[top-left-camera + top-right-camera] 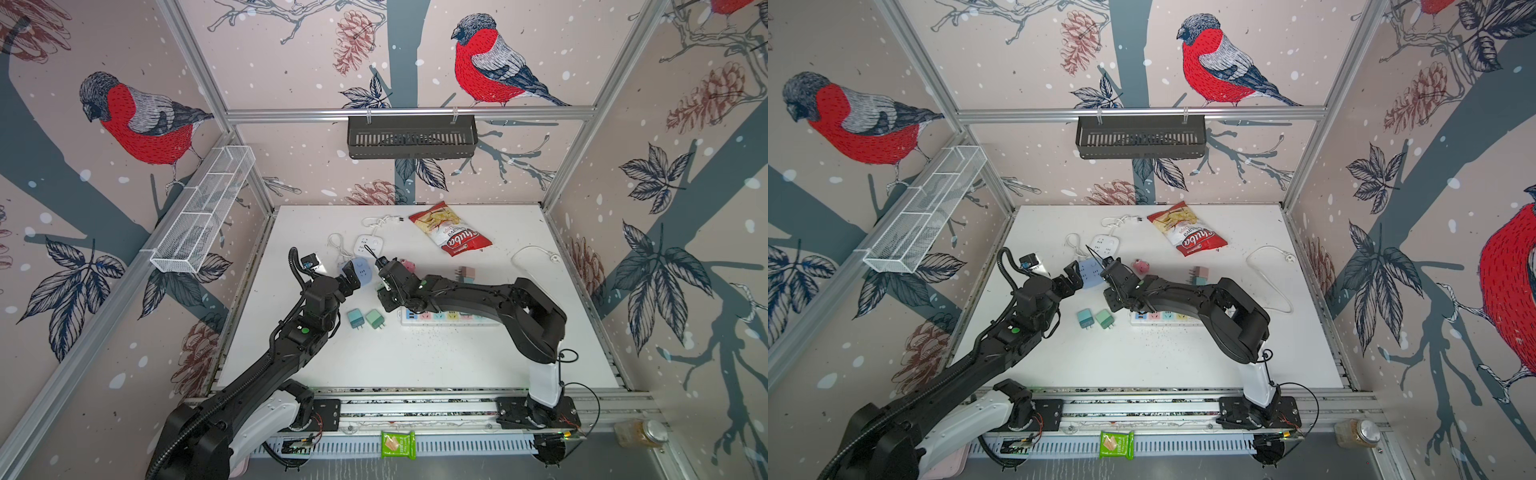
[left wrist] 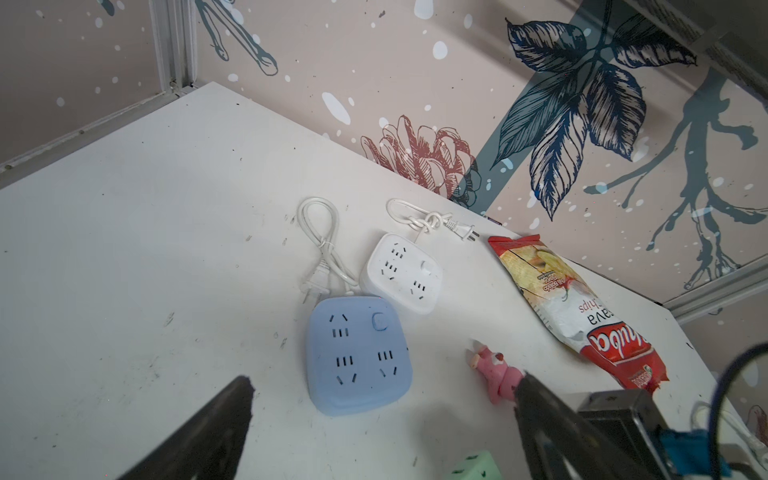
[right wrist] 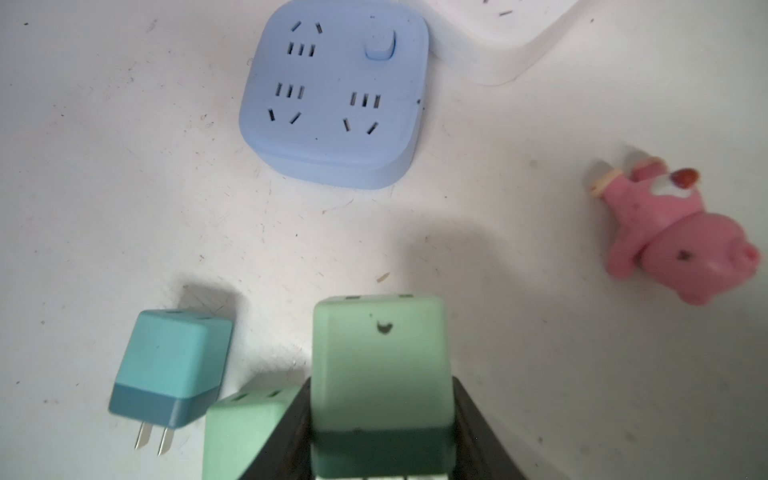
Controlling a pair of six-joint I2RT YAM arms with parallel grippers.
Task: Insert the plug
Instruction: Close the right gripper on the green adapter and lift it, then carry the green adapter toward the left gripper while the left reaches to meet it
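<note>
Nearest the arm bases, a teal plug (image 1: 355,319) and a spare plug (image 1: 375,319), also green, are lying side by side on the table (image 1: 415,361), prongs pointing toward the front rail. A power strip (image 1: 436,319) is lying just to their right, partly under the right arm. Just beyond them the right gripper (image 3: 380,399) is holding the green plug (image 3: 380,349), its fingers (image 3: 469,419) clamping the plug's two sides and the plug's darker end sitting toward the wrist. The plug is hanging over bare table, short of the blue socket (image 3: 332,91) and apart from it. To the left, the left gripper (image 2: 384,395) is hovering at the near left edge of the blue socket with its fingers standing wide apart, gripping nothing; neither fingertip is touching the socket. A pink pig (image 3: 681,232) is lying on its side to the right of the blue socket. Beyond, a white socket (image 2: 401,272) is sitting right against the blue socket's far corner, and both sockets' cords (image 2: 320,232) are lying looped behind them. Farthest back, a chips bag (image 1: 449,228) is lying near the rear wall.
</note>
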